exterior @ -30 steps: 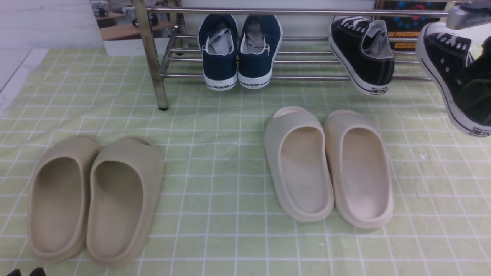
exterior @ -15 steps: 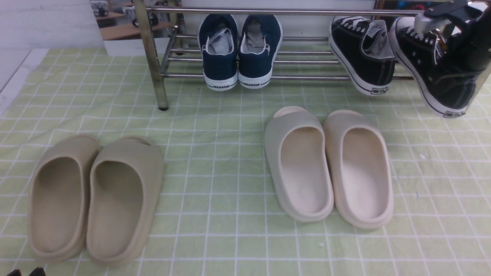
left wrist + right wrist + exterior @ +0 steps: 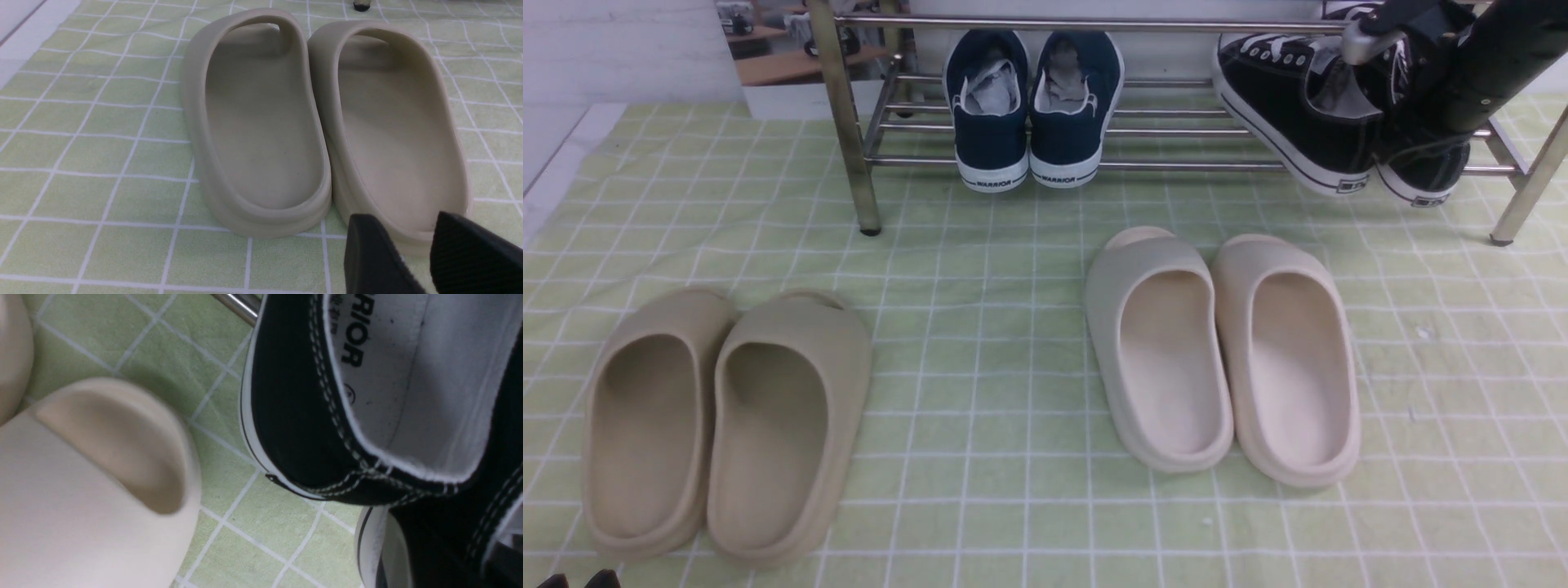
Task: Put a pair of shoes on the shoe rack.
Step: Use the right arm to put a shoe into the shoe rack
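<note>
The shoe rack point(image 3: 1176, 166) of steel rods on brassy legs stands at the back. One black sneaker point(image 3: 1290, 122) lies tilted on its right part, heel over the front rod. My right gripper point(image 3: 1409, 94) is shut on the second black sneaker point(image 3: 1421, 167) and holds it on the rack, pressed against the first. In the right wrist view the first sneaker's white lining point(image 3: 408, 375) fills the upper right and the held sneaker point(image 3: 429, 547) hides my jaws. My left gripper point(image 3: 398, 222) is open and empty, low in front of the beige slides, and shows at the front view's bottom edge point(image 3: 578, 580).
Navy WARRIOR sneakers point(image 3: 1033, 106) sit on the rack's left part. Beige slides point(image 3: 727, 425) lie at the front left and cream slides point(image 3: 1225, 351) at the centre right on the green checked cloth point(image 3: 980, 327). The rack's legs stand at left point(image 3: 849, 131) and right point(image 3: 1523, 192).
My right gripper has carried the second black sneaker left and away from me, from mid-air at the right edge onto the rack beside the first, which shifted slightly. The left arm has not moved.
</note>
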`<state>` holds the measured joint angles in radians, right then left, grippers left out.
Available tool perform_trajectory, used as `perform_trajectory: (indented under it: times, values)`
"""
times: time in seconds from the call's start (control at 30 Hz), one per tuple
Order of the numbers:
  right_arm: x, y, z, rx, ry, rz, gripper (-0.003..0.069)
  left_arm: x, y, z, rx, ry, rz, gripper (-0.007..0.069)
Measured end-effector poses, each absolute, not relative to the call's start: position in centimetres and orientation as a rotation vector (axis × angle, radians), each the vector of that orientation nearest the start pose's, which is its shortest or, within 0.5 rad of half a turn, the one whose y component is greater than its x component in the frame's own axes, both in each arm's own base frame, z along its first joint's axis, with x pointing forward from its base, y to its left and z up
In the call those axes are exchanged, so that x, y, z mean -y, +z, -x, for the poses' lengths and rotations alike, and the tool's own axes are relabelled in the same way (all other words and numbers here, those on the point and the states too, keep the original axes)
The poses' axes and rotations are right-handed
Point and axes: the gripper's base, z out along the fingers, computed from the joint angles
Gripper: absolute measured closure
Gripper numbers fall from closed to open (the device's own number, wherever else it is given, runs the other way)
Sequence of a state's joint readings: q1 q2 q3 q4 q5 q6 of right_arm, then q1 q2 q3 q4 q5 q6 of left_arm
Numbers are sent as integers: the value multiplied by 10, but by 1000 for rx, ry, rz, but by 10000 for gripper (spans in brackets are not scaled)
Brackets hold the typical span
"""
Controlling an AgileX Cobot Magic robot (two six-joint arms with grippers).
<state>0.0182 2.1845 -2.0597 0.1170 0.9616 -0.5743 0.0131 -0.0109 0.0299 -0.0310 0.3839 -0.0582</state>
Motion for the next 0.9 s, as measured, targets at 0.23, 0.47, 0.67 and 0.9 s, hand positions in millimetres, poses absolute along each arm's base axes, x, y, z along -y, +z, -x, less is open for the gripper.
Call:
perform_trajectory:
  times: [0.23, 0.47, 0.67, 0.9]
  values:
    - [-18, 268, -494, -2465, -58, 700, 636, 0, 169, -52, -1885, -62, 86, 387]
    - [-34, 268, -490, -2483, 61, 734, 636, 0, 169, -52, -1885, -62, 86, 387]
    - [-47, 269, -488, -2468, 67, 809, 636, 0, 169, -52, -1885, -62, 86, 387]
    - [-40, 268, -488, -2510, -28, 760, 634, 0, 169, -52, -1885, -62, 86, 387]
